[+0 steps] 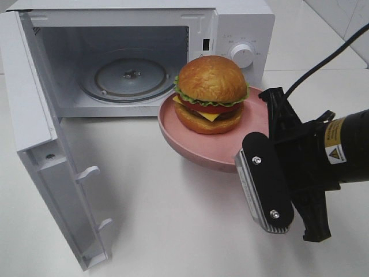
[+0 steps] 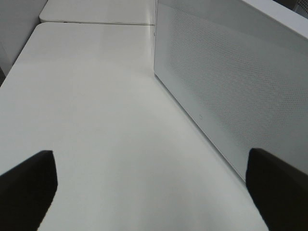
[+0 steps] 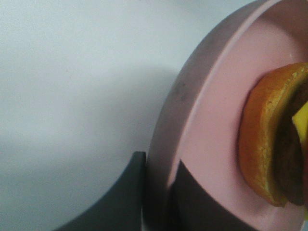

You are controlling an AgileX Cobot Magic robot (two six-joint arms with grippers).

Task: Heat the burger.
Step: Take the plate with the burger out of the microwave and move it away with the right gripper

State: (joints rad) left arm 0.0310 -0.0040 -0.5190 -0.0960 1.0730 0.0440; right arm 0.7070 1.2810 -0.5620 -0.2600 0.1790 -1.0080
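The burger (image 1: 211,92), with a golden bun, lettuce, tomato and cheese, sits on a round pink plate (image 1: 190,147). The plate hangs just in front of the open microwave (image 1: 245,26), to the right of its cavity. My right gripper (image 1: 266,107) is shut on the plate's right rim. In the right wrist view its fingers (image 3: 120,197) clamp the plate's rim (image 3: 202,110) on both sides, with the burger's bottom bun (image 3: 260,144) close by. My left gripper (image 2: 151,192) is open over bare table and holds nothing. It does not show in the high view.
The microwave door (image 1: 34,138) swings wide open to the left, reaching toward the table's front. The glass turntable (image 1: 127,78) lies bare inside. A white perforated panel (image 2: 226,91) stands close beside the left gripper.
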